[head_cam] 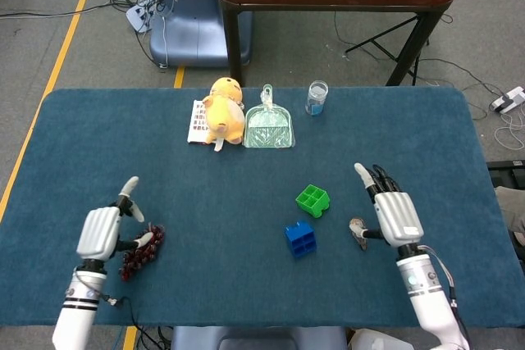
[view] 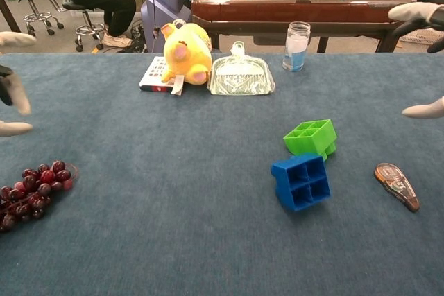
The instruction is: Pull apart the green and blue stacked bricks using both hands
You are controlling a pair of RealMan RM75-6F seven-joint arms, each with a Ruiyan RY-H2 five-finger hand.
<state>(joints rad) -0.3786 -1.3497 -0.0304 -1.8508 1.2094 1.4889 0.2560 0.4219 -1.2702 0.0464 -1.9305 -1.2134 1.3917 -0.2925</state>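
Note:
The green brick (head_cam: 312, 200) (view: 311, 137) and the blue brick (head_cam: 301, 238) (view: 302, 181) lie apart on the blue table cloth, both tipped so their hollow undersides show. The blue one lies nearer the front edge, just left of the green. My left hand (head_cam: 105, 229) hovers at the far left beside the grapes, fingers spread, holding nothing; only its fingertips (view: 10, 127) show in the chest view. My right hand (head_cam: 395, 215) is open to the right of the bricks, its fingertips (view: 422, 109) at the chest view's right edge.
A bunch of dark grapes (head_cam: 141, 252) (view: 31, 186) lies front left. A small brown-and-white object (head_cam: 358, 231) (view: 396, 186) lies by my right hand. At the back stand a yellow plush toy (head_cam: 224, 111), a clear dustpan (head_cam: 268, 128), a booklet (head_cam: 198, 123) and a glass jar (head_cam: 317, 97).

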